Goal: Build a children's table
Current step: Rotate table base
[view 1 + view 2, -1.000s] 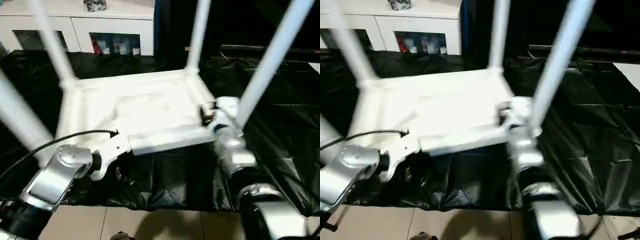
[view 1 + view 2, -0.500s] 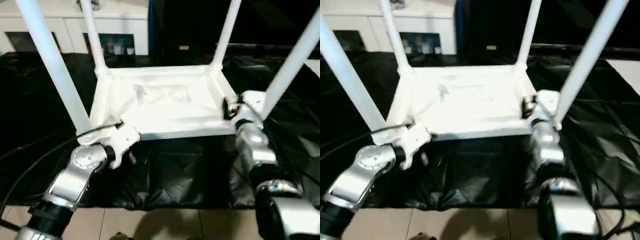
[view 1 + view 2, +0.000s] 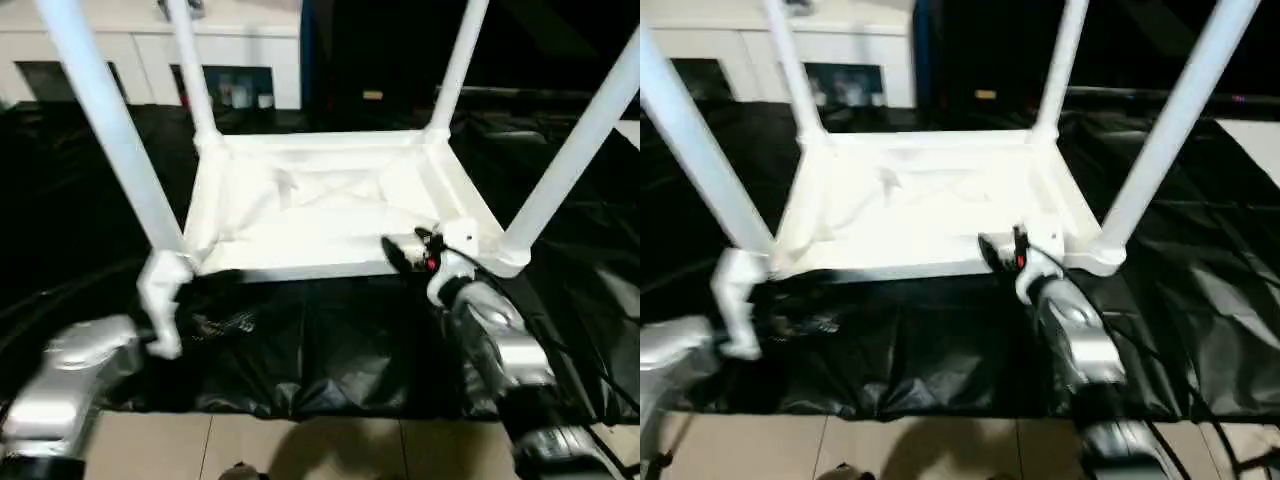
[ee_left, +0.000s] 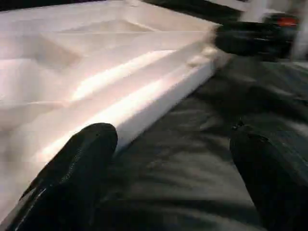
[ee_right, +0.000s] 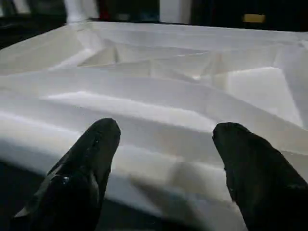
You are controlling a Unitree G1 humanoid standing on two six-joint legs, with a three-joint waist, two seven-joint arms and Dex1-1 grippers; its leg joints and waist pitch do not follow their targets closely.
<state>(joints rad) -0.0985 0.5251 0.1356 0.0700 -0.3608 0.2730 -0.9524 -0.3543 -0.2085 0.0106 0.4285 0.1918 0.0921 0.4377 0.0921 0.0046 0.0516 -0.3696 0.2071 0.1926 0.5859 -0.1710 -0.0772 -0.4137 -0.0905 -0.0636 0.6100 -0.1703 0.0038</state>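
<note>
Upturned children's table (image 3: 330, 205) on black sheeting (image 3: 330, 350), legs up.
Left pincer (image 4: 168, 159) and right pincer (image 5: 166, 154) both gape wide at its near edge, holding nothing.

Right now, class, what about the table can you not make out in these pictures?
- Legs: tops cut off by the eye views' upper edge.
- Tabletop: its face lies down on the black sheet, hidden.
- Left gripper: blurred in the eye views.
- Cabinet: contents too blurred to name.
</note>
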